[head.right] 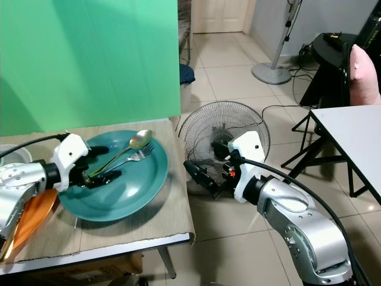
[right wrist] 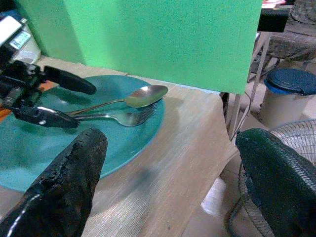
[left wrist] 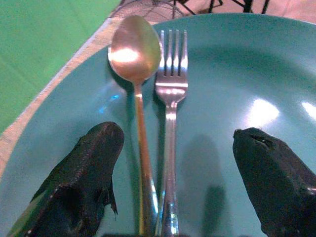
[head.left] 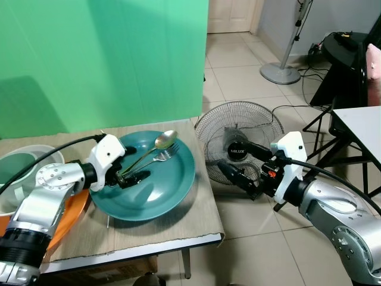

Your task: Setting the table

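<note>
Teal plate (head.left: 172,179) carries your spoon (head.left: 165,140) and fork (head.left: 167,154); left gripper (head.left: 134,177) straddles their handles, fingers apart. Right gripper (head.left: 239,174) hangs open beside the plate's table.

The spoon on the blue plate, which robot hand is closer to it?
Left. The left gripper is over the plate, its open fingers either side of the spoon and fork handles. The right gripper hangs off the table, by the fan.

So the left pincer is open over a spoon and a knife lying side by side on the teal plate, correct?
Not quite: beside the spoon lies a fork, not a knife; its tines are plain in the left wrist view. The rest holds: the left pincer is open over both, and they lie side by side on the teal plate.
</note>
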`<state>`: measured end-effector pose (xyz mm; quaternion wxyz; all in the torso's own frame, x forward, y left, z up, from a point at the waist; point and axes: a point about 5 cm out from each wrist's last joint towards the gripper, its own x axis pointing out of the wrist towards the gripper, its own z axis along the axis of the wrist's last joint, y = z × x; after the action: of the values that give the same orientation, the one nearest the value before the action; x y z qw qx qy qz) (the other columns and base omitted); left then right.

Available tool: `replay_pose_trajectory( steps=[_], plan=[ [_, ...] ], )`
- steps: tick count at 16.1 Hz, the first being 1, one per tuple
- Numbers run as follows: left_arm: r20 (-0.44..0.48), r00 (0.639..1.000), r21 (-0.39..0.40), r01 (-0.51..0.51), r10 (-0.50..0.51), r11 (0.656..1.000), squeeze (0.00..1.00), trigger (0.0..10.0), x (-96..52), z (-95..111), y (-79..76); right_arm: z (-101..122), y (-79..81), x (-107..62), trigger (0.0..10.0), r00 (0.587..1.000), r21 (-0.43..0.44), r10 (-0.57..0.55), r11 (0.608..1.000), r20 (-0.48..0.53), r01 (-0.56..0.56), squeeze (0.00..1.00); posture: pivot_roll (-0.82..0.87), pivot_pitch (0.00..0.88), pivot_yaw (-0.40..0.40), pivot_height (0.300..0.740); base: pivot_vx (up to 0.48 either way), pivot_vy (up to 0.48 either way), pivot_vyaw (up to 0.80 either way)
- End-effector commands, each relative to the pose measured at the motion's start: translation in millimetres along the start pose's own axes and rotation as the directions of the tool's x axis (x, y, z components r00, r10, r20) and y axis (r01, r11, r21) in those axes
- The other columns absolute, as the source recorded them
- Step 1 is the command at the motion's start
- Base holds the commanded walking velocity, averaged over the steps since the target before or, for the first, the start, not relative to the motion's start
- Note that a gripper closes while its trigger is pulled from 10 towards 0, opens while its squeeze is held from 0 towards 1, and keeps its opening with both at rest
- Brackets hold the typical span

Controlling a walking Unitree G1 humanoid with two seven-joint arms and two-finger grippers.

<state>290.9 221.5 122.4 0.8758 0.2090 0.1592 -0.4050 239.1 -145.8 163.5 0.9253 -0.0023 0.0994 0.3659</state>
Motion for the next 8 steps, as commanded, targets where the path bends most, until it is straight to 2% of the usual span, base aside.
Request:
replay_pose_trajectory(
  steps=[1, 2, 3, 4, 5, 6, 7, 8],
  plan=[
    [-0.003, 1.0, 0.027, 0.024, -0.024, 0.999, 0.0, 3.0, 3.9, 3, 1.5, 2, 3.4, -3.4, 10.0, 1.0, -0.016, 0.027, 1.0, 0.012, -0.026, 1.0, -0.08, 0.05, 0.046, 0.74, 0.0, 0.0, 0.0],
    [-0.005, 0.998, 0.052, 0.056, -0.056, 0.997, 0.0, 4.7, 12.1, 5, 3.5, 0, 5.4, -4.2, 10.0, 0.998, -0.022, 0.058, 0.998, 0.001, -0.058, 1.0, -0.08, 0.046, 0.046, 0.74, 0.0, 0.0, 0.0],
    [-0.004, 0.998, 0.058, 0.061, -0.061, 0.996, 0.0, 4.7, 13.7, 5, 4.5, 0, 5.7, -4.3, 10.0, 0.998, -0.028, 0.063, 0.998, -0.002, -0.063, 1.0, -0.08, 0.046, 0.046, 0.74, 0.0, 0.0, 0.0],
    [-0.002, 0.997, 0.066, 0.079, -0.079, 0.995, 0.0, 10.0, 18.8, 5, 5.5, -1, 6.3, -4.5, 10.0, 0.997, -0.032, 0.081, 0.996, -0.008, -0.081, 1.0, -0.09, 0.042, 0.045, 0.74, 0.0, 0.0, 0.0],
    [-0.006, 0.996, 0.069, 0.094, -0.094, 0.993, 0.0, 10.0, 22.6, 5, 5.6, -1, 8.4, -5.1, 10.0, 0.993, -0.024, 0.114, 0.993, -0.019, -0.114, 1.0, -0.09, 0.042, 0.045, 0.74, 0.0, 0.0, 0.0],
    [-0.002, 0.995, 0.062, 0.104, -0.104, 0.993, 0.0, 10.0, 26.6, 6, 5.8, -1, 10.4, -5.9, 10.0, 0.989, -0.014, 0.146, 0.989, -0.03, -0.147, 0.71, -0.09, 0.039, 0.044, 0.74, 0.0, 0.0, 0.0],
    [0.003, 0.994, 0.055, 0.113, -0.113, 0.992, 0.0, 10.0, 28.8, 7, 5.6, -1, 10.9, -6.1, 10.0, 0.987, -0.013, 0.157, 0.987, -0.034, -0.158, 0.31, -0.1, 0.039, 0.041, 0.74, 0.0, 0.0, 0.0],
    [0.004, 0.992, 0.05, 0.126, -0.126, 0.991, 0.0, 10.0, 33.2, 8, 5.7, -2, 11.8, -6.9, 10.0, 0.984, -0.016, 0.174, 0.985, -0.049, -0.175, 0.0, -0.1, 0.039, 0.041, 0.74, 0.0, 0.0, 0.0]
  ],
)
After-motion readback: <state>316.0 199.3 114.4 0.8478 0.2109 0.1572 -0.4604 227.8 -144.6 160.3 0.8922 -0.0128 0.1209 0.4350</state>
